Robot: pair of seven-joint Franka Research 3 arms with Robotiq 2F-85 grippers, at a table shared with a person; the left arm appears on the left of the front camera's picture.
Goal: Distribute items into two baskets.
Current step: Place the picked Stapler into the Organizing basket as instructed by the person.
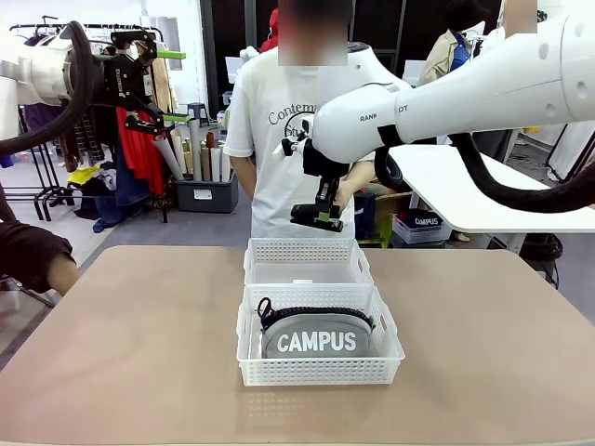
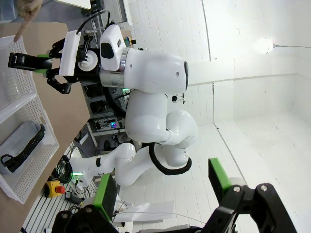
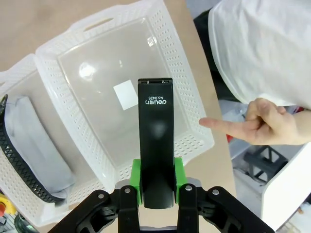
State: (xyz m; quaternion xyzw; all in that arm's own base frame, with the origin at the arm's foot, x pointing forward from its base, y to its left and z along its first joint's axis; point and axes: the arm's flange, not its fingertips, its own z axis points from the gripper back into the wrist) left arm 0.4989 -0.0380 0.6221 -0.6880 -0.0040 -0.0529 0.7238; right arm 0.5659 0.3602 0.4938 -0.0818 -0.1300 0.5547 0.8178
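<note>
Since the right gripper (image 3: 155, 191) has its jaws clamped on the stapler (image 3: 155, 141) above the far basket (image 1: 307, 251), I'd lower straight, releasing centre; pouch (image 1: 316, 336) sits at 6 o'clock in the near basket (image 1: 321, 372); left jaws wide, empty.

You see two glossy white arms (image 1: 483, 93) built of rounded segments, with thick black cables looping behind them. Small grey lettering sits on the right arm's shell. Each gripper (image 1: 316, 218) is black, its linkage dotted with screws, its fingers tipped with green pads (image 3: 179, 175). The person (image 1: 279, 139) wears a white T-shirt printed with dark script.
</note>
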